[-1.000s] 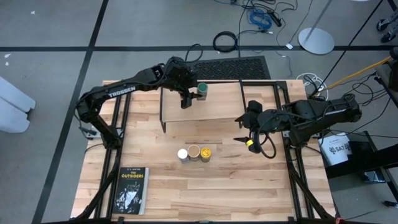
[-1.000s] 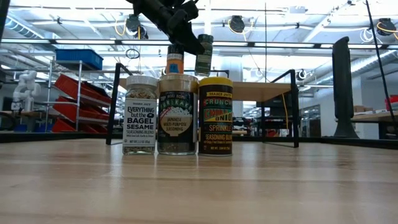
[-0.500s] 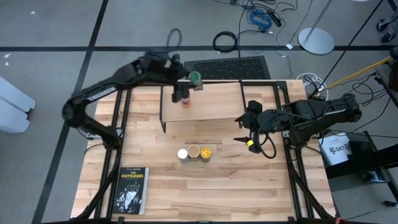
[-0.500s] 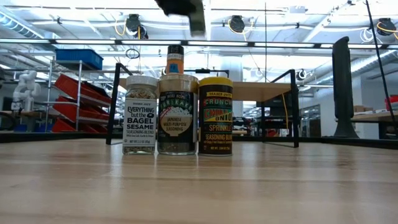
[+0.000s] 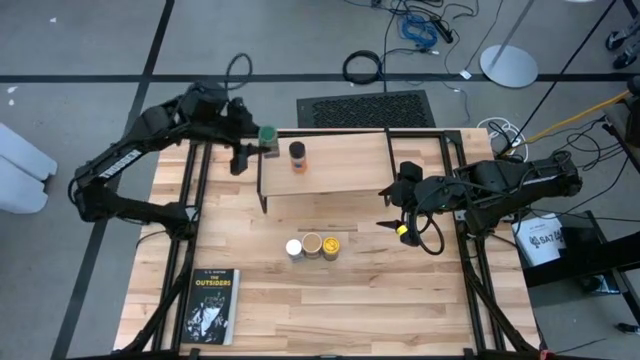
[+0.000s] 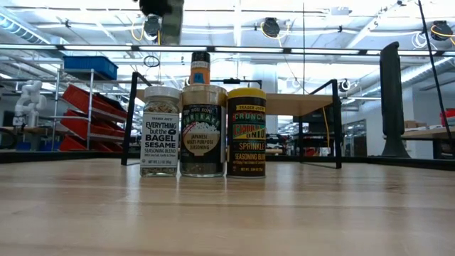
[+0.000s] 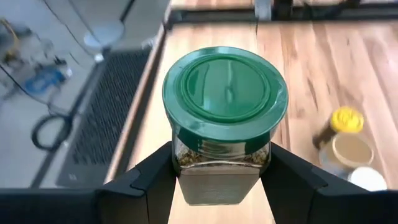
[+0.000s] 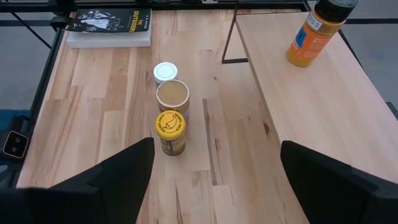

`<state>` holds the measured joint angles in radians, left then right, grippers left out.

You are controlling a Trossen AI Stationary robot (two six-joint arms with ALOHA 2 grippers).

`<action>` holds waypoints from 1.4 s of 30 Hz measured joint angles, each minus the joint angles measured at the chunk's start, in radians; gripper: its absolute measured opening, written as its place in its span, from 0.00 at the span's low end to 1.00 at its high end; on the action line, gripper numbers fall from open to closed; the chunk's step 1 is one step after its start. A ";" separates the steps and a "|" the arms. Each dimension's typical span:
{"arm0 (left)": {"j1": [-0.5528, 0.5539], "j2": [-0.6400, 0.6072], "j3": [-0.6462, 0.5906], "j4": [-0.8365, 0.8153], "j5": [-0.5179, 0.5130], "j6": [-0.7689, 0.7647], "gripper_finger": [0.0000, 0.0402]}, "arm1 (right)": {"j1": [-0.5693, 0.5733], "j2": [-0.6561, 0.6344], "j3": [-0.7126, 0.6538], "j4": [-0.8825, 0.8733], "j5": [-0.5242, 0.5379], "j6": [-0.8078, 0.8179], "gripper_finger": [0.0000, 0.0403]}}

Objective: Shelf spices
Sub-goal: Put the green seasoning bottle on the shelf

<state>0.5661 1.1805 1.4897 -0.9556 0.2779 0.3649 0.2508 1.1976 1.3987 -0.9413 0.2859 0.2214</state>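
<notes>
The left gripper [image 7: 219,177] clamps the green-lidded jar [image 7: 224,124] in the air just off the shelf's [image 5: 350,165] left end, while the right gripper [image 8: 214,177], fingers spread wide and empty, waits right of the three table jars [image 5: 312,246].

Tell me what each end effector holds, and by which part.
Left end effector: green-lidded jar, gripped on its body below the lid. Right end effector: nothing.

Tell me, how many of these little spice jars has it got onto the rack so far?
One: the orange jar stands on the shelf. The left gripper holds the green-lidded jar off the shelf's left end. The white, tan and yellow jars wait on the table.
</notes>
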 joint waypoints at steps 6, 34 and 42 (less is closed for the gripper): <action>0.013 -0.063 -0.315 0.198 0.016 0.001 0.51 | 0.000 0.000 0.000 0.001 0.000 0.005 0.84; 0.075 -0.073 -0.581 0.525 0.088 0.008 0.59 | 0.000 0.000 0.000 0.001 0.000 0.022 0.84; 0.075 -0.030 -0.581 0.537 0.087 0.009 0.59 | 0.000 0.000 0.000 0.001 0.000 0.024 0.84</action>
<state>0.6411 1.1505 0.9089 -0.4190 0.3653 0.3740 0.2508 1.1980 1.3987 -0.9404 0.2859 0.2459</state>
